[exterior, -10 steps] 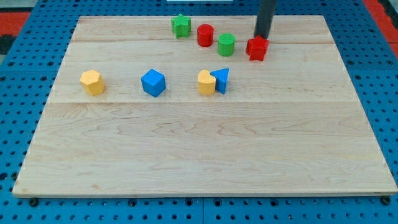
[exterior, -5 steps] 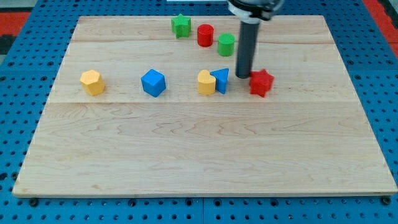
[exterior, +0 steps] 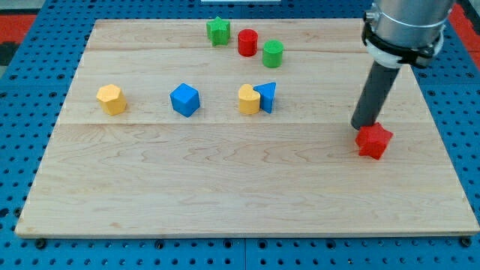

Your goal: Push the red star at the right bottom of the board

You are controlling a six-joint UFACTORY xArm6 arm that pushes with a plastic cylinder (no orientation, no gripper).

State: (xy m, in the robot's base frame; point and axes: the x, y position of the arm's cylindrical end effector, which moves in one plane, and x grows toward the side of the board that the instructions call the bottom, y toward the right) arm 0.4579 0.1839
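Observation:
The red star [exterior: 374, 141] lies on the wooden board [exterior: 247, 187] at the view's right, a little below the middle. My tip [exterior: 363, 125] stands just above and left of the star, touching or nearly touching its upper left edge. The dark rod rises from there to the arm's end at the view's top right.
A green star [exterior: 218, 31], a red cylinder [exterior: 247, 42] and a green cylinder [exterior: 272, 53] sit near the top. A yellow block [exterior: 248, 99] touches a blue triangle [exterior: 266, 96] at the middle. A blue cube [exterior: 184, 100] and a yellow hexagon [exterior: 111, 99] lie further left.
The red star has been pushed from near the top cluster down and to the right. My tip moved with it, shifting from above it to its upper left side. The other blocks have not moved.

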